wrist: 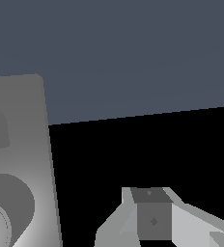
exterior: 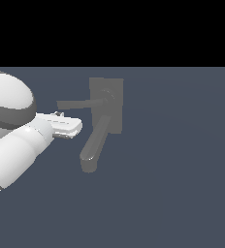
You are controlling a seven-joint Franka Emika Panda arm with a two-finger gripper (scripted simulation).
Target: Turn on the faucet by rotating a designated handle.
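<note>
Faucet [exterior: 106,104] is sitting mid-scene, its handle [exterior: 75,104] pointing toward the exterior view's left, just above the pincer [exterior: 73,127]. I cannot tell whether the pincer is open. It should be pushing near the bar's free end, avoiding the spout [exterior: 95,143].

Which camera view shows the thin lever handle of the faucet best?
The exterior view: the handle shows whole there, a thin bar running from its hub toward that view's left. The wrist view shows only the back plate and a round part, no lever.
</note>
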